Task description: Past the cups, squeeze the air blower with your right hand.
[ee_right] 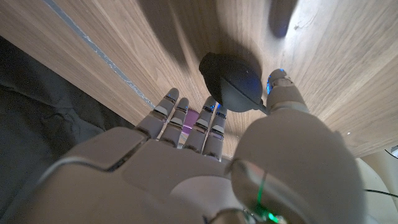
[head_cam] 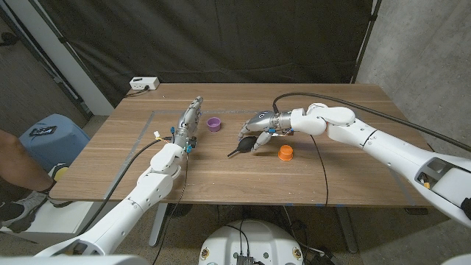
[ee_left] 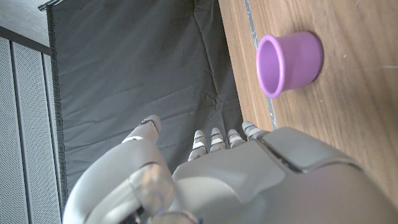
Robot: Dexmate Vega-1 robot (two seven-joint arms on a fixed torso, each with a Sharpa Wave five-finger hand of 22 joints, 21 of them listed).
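Dark wood-grain planks make up the surface (head_cam: 221, 165), with the black rubber air blower (head_cam: 247, 143) lying near its middle, its thin nozzle tip pointing toward 8 o'clock. The right hand (head_cam: 259, 126) hangs over the blower's bulb from 1 o'clock. In the right wrist view the fingers (ee_right: 186, 121) reach down on one side of the bulb (ee_right: 231, 81) and the thumb (ee_right: 283, 93) comes down on the other, so the bulb sits between them; whether they press it or only bracket it, I cannot tell. A small orange plastic cup (head_cam: 285, 152) stands just beside the hand at 4 o'clock from the blower. A small purple plastic cup (head_cam: 213, 124) stands at 10 o'clock from the blower, apart from it. The left hand (head_cam: 190, 120) stands just beside the purple cup, at its 9 o'clock, fingers stretched out straight and held close together, holding nothing; the left wrist view shows the same cup (ee_left: 289, 63) beyond those fingertips (ee_left: 214, 140). A white power strip (head_cam: 143, 84) sits at the surface's far left corner.
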